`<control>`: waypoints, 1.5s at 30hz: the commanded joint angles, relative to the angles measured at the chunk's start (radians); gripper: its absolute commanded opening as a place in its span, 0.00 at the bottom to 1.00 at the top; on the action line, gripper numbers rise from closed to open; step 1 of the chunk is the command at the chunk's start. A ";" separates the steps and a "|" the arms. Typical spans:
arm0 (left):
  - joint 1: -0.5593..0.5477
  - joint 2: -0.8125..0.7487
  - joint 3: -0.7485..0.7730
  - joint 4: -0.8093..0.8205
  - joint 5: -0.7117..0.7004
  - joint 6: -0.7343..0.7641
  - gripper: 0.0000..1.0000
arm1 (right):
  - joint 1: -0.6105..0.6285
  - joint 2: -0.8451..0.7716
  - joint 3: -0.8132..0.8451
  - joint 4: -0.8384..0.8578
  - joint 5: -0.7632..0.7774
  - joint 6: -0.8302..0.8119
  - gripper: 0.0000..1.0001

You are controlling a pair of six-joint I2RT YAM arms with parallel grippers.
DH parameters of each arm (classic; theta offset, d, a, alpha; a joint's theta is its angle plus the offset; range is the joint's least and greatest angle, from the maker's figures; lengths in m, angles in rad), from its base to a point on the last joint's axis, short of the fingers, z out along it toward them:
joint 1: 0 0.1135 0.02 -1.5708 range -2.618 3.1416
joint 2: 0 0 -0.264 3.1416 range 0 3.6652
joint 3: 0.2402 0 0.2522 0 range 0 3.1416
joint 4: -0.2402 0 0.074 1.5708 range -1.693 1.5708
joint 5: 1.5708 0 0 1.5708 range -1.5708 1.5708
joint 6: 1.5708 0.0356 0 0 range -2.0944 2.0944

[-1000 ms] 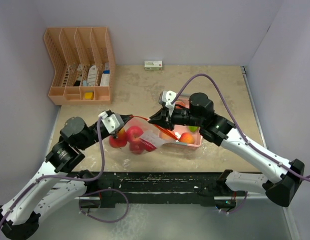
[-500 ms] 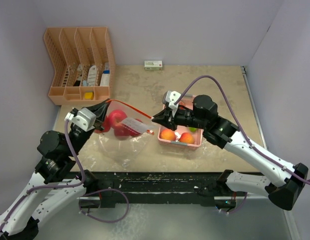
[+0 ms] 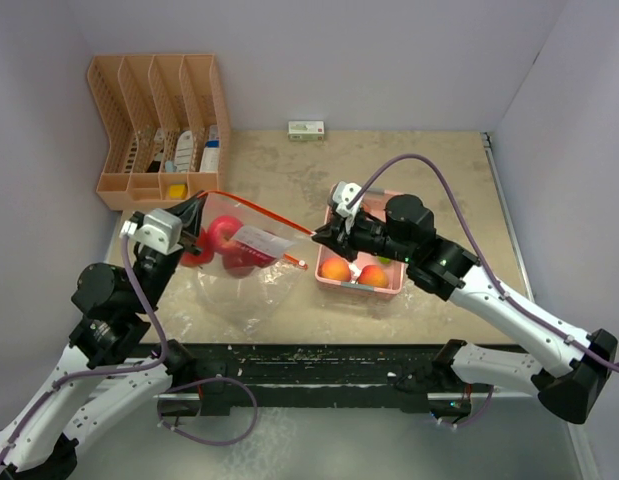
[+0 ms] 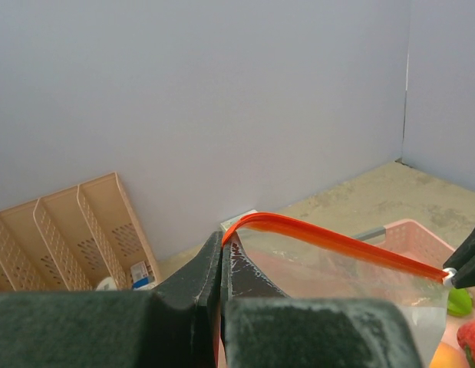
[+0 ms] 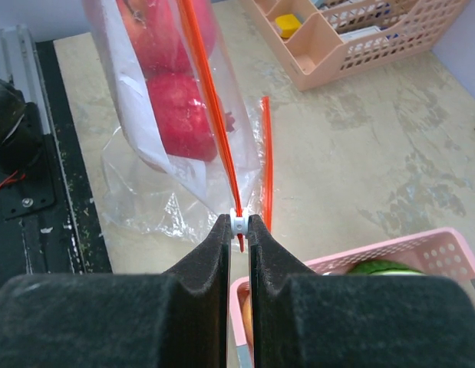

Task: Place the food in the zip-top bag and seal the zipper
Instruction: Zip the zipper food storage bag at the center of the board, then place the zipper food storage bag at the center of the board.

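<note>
**Desk:** What do the fingers have?

**Photographer:** The left gripper (image 4: 222, 253) is clamped on one end of the orange zipper strip (image 3: 259, 210). The right gripper (image 3: 319, 237) is pinched on the white slider (image 5: 237, 222) at the other end.

**Desk:** And the bag (image 3: 244, 290)?

**Photographer:** It hangs between them over the table. The film is thin, limp and likely slippery, so the stiffer strip is the safer hold. Glossy red apples (image 3: 234, 245) sag inside. The peaches (image 3: 336, 269) and green piece (image 5: 379, 268) wait in the pink basket (image 3: 394, 285); they look hard, light and prone to roll.
</note>
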State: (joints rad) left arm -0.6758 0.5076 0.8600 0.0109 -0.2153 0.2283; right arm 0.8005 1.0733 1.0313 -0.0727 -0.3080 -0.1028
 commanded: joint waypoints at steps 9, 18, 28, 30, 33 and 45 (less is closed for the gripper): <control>0.003 0.121 0.042 0.098 -0.099 -0.092 0.00 | -0.007 -0.005 0.065 0.024 0.308 0.220 0.81; 0.035 0.460 0.062 0.373 -0.186 -0.120 0.00 | -0.009 0.049 0.070 0.009 0.435 0.331 0.91; 0.251 0.736 0.081 0.674 -0.032 -0.279 0.00 | -0.010 0.033 -0.004 0.060 0.421 0.341 0.90; 0.251 0.744 0.076 0.661 -0.022 -0.284 0.14 | -0.013 0.042 -0.015 0.075 0.412 0.343 0.91; 0.252 0.721 0.060 0.582 0.005 -0.316 0.35 | -0.013 0.077 -0.014 0.077 0.385 0.349 0.92; 0.252 0.283 -0.016 0.274 0.192 -0.403 0.99 | -0.014 0.231 -0.033 0.200 0.035 0.326 0.94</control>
State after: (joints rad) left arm -0.4255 0.9386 0.8204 0.4198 -0.1242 -0.1127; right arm 0.7898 1.2152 0.9791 0.0364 -0.0929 0.2356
